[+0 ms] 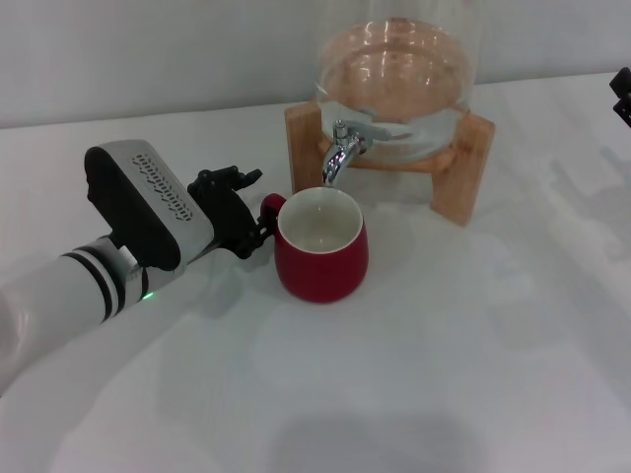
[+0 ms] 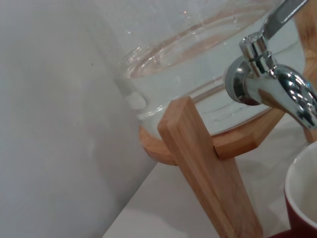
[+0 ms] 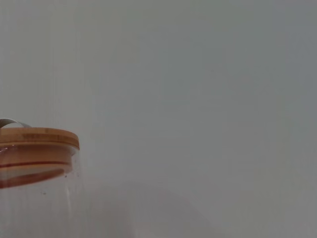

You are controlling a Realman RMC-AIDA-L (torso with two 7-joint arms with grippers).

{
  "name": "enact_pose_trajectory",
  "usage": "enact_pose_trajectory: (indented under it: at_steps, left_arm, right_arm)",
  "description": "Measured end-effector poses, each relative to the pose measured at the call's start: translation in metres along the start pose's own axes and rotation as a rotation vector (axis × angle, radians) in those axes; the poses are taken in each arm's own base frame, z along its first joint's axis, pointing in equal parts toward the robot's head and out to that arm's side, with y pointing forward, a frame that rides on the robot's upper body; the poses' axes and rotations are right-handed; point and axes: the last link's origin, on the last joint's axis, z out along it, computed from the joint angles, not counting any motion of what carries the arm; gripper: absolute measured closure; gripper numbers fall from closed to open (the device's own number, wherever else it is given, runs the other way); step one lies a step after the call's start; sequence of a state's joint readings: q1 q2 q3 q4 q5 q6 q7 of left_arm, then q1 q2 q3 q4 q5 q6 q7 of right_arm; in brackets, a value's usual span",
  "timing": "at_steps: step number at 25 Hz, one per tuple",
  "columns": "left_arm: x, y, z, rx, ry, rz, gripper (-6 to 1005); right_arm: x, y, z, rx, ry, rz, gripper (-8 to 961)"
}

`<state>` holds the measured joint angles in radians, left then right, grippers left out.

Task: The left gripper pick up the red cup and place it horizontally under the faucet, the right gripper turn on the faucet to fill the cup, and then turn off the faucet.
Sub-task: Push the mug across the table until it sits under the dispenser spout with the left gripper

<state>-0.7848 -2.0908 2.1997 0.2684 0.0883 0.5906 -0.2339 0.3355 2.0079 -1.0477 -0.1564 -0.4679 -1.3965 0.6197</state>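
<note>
Red cup: upright on the white table, mouth up, white inside, directly below the faucet spout; small loop handle turned toward the robot's left.
Glass water jar: largest item, holding clear water, seated in the wooden stand behind the cup; wooden lid seen in the right wrist view.
Left gripper: black claw on the white striped arm, low over the table, fingers part open at the cup's handle.
Faucet: chrome tap at the jar's front, spout curving down over the cup's rim.
Right gripper: only an edge visible at far right, well apart; finger state cannot be told.
</note>
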Motion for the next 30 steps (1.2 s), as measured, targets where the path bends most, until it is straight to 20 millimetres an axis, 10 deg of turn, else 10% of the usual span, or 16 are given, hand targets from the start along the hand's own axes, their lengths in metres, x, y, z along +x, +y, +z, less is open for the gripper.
enact_pose_trajectory:
  at_steps: [30]
  left_arm:
    - [0.0061, 0.0022, 0.0039, -0.003, 0.004, 0.002, 510]
  right_arm:
    - [-0.0003, -0.0003, -0.0018, 0.000, -0.002, 0.000, 85]
